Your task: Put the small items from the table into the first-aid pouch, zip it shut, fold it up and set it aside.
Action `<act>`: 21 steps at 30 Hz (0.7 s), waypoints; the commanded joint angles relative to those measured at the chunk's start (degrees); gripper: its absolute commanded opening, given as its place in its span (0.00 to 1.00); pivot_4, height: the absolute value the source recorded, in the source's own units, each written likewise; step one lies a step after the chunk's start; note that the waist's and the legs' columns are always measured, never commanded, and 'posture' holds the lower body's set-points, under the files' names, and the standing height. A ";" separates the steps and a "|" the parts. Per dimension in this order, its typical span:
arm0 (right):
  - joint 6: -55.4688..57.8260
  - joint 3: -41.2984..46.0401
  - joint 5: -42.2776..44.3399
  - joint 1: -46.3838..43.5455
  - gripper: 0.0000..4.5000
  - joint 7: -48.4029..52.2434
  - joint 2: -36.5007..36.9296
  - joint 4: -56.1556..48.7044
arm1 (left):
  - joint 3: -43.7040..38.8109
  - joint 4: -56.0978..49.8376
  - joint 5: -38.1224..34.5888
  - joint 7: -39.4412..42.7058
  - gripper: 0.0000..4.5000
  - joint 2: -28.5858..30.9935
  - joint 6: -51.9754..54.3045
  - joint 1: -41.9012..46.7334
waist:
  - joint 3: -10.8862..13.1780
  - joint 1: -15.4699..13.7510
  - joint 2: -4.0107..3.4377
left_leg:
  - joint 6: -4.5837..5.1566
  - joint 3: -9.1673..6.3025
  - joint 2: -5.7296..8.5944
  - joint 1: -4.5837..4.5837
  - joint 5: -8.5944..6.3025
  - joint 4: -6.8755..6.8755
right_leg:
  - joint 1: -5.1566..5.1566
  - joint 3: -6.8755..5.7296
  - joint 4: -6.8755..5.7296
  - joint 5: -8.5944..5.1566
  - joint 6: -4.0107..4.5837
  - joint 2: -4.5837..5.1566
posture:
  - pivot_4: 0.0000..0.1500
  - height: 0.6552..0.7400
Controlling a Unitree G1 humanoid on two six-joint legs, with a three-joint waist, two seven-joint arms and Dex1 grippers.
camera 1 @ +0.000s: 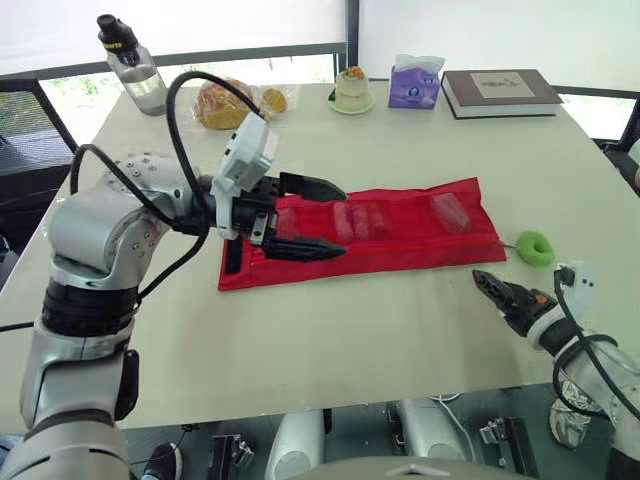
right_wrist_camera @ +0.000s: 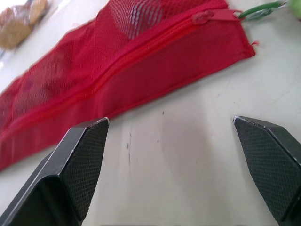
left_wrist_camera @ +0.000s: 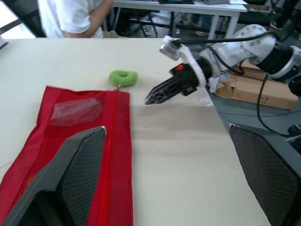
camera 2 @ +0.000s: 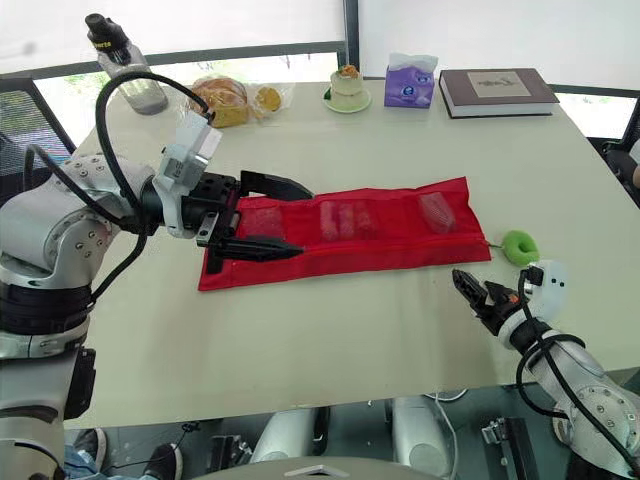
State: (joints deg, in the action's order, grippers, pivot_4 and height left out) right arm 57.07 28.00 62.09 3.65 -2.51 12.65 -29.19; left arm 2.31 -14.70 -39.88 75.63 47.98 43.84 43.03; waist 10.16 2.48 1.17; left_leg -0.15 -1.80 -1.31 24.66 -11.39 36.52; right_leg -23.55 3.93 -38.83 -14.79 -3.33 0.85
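A long red mesh pouch (camera 1: 400, 235) lies flat across the middle of the table, with small items showing through its pockets (camera 1: 360, 218). Its zipper slider (right_wrist_camera: 203, 17) sits at the right end, beside a green ring pull (camera 1: 535, 247) resting on the table. My left gripper (camera 1: 344, 220) hovers open over the pouch's left end, one finger above its far edge and one above its near edge. Near the table's front right edge, my right gripper (camera 1: 478, 277) is open and points toward the pouch's right end, a short way from it with nothing between its fingers.
Along the far edge stand a water bottle (camera 1: 130, 65), bagged bread (camera 1: 225, 103), a small cake on a plate (camera 1: 352, 88), a tissue pack (camera 1: 415, 82) and a book (camera 1: 498, 92). A person in a white shirt (left_wrist_camera: 70, 16) is beyond the table's right side.
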 commanded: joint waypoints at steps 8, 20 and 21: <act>-4.32 -0.40 12.13 -9.04 1.00 -22.81 -8.35 6.24 | 1.13 -1.46 0.23 1.72 0.99 -1.21 -3.21 2.38 | 0.00 0.12 -0.01 | 0.00 0.01 -0.01 0.00 0.00 0.00 | 0.00 0.02 0.00 0.03 0.06 -0.01 | 1.00 1.00; -13.43 -2.29 15.91 -14.92 1.00 -30.00 -12.25 11.50 | 1.56 -1.65 0.39 0.95 0.99 -1.69 -4.12 2.11 | -0.02 0.31 0.01 | 0.01 0.01 -0.02 -0.01 0.00 0.00 | 0.00 0.02 0.00 0.07 0.12 -0.02 | 1.00 1.00; -14.32 -2.74 15.00 -15.17 1.00 -28.43 -12.15 11.70 | 1.65 -1.43 0.55 0.86 0.99 -1.79 -4.23 2.24 | -0.02 0.38 0.01 | 0.01 0.00 -0.02 -0.02 0.00 0.00 | 0.00 0.02 0.00 0.07 0.12 -0.03 | 1.00 1.00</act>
State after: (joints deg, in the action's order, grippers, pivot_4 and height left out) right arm 43.68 26.81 77.18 -11.26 -32.01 0.81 -18.76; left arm 4.67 -15.11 -39.45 76.69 46.34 40.65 44.62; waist 10.14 2.87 1.18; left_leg -0.14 -1.80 -1.33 24.64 -11.38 36.51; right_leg -23.56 3.95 -38.83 -14.72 -3.22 0.82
